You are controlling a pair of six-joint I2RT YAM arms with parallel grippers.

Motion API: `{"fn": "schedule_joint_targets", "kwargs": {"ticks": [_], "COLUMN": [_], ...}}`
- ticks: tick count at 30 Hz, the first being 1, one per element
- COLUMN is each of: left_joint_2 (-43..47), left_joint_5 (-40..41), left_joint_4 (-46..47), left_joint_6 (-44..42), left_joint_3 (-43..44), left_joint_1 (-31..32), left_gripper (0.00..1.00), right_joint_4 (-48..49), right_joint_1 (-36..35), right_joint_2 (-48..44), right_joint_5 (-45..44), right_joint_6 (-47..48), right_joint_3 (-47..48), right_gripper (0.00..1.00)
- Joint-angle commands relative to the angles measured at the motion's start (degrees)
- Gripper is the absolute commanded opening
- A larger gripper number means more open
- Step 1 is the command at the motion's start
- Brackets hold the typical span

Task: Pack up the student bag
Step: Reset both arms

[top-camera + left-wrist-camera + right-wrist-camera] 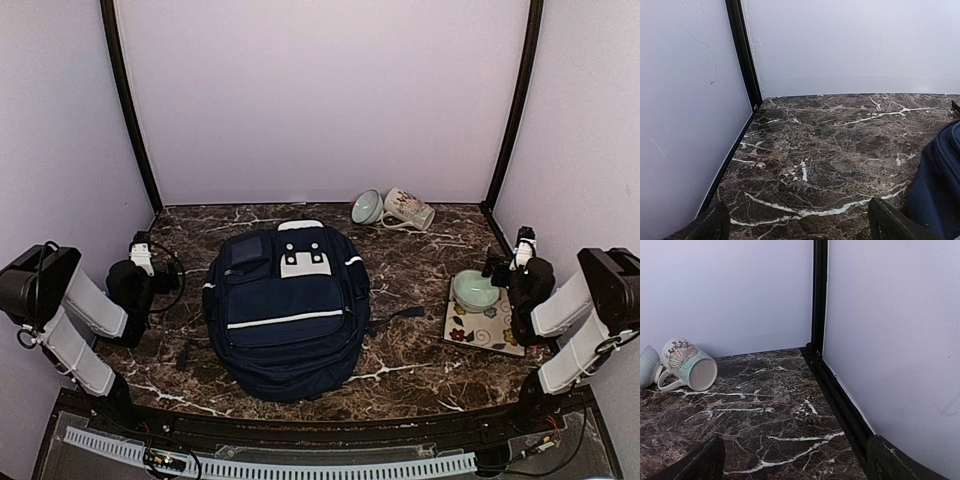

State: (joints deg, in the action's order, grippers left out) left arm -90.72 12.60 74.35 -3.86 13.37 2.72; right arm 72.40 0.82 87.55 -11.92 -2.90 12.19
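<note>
The student bag (285, 310), a big navy backpack with white stripe trim, lies flat in the middle of the marble table with its zips shut. In the left wrist view its blue fabric (940, 185) fills the lower right corner. My left gripper (142, 245) rests left of the bag, pointing at the back wall, open, with nothing between its fingers (890, 224). Over at the right edge my right gripper (523, 242) is open too and holds nothing; its midpoint (797, 465) hovers near the green bowl.
A floral mug (408, 210) lies on its side by the back wall, next to a pale tipped bowl (366, 207); the mug (687, 365) also shows in the right wrist view. A green bowl (475, 288) stands on a flowered square plate (492, 330) beside the right arm. Walls close in on three sides.
</note>
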Motion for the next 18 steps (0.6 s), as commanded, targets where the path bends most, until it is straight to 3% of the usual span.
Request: {"fn": "schedule_joint_targets", "kwargs": {"ticks": [1,18], "left_joint_2": [0.36,0.3], "left_joint_5": [-0.52,-0.52], "left_joint_4": [1.8,1.85], "left_joint_6": [0.08,0.08], "left_joint_3": [0.5,0.48], "left_joint_1": [-0.46,-0.44], "left_gripper": [0.99,0.99], "right_joint_4": [1.91,0.79], "right_joint_1": [-0.04,-0.14], "right_joint_2": [0.4,0.44], "right_joint_5": [2.36,2.77], "right_joint_6": [-0.63,-0.27], "right_joint_3": [0.63,1.13], "right_gripper": [0.99,1.0]}}
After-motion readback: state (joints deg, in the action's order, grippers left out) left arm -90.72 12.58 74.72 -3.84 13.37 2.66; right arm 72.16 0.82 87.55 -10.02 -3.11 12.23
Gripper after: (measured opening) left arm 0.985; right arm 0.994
